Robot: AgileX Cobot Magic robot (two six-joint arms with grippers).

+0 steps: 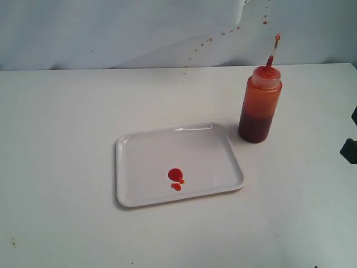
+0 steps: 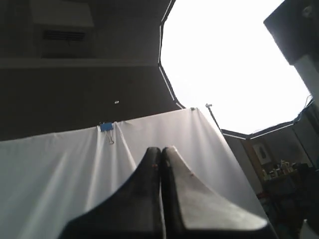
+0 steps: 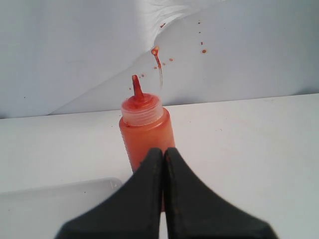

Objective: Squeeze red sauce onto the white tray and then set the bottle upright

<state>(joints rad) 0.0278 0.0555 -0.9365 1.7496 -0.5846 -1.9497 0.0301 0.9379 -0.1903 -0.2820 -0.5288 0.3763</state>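
Observation:
The bottle (image 1: 260, 104) stands upright on the table, just beyond the far right corner of the white tray (image 1: 145, 167). Its nozzle points up and the small tethered cap sticks out above it. Small round blobs of red sauce (image 1: 175, 177) lie on the tray near its front edge. In the right wrist view, my right gripper (image 3: 164, 149) is shut and empty, back from the bottle (image 3: 145, 134) and apart from it, with a tray corner (image 3: 107, 185) beside it. My left gripper (image 2: 161, 148) is shut on nothing and faces a white backdrop away from the table. Neither gripper shows in the exterior view.
Red splatter marks (image 1: 223, 32) dot the white backdrop behind the table. A dark part of the right arm (image 1: 350, 149) pokes in at the right edge. A small brown spot (image 1: 13, 242) marks the table near the front left.

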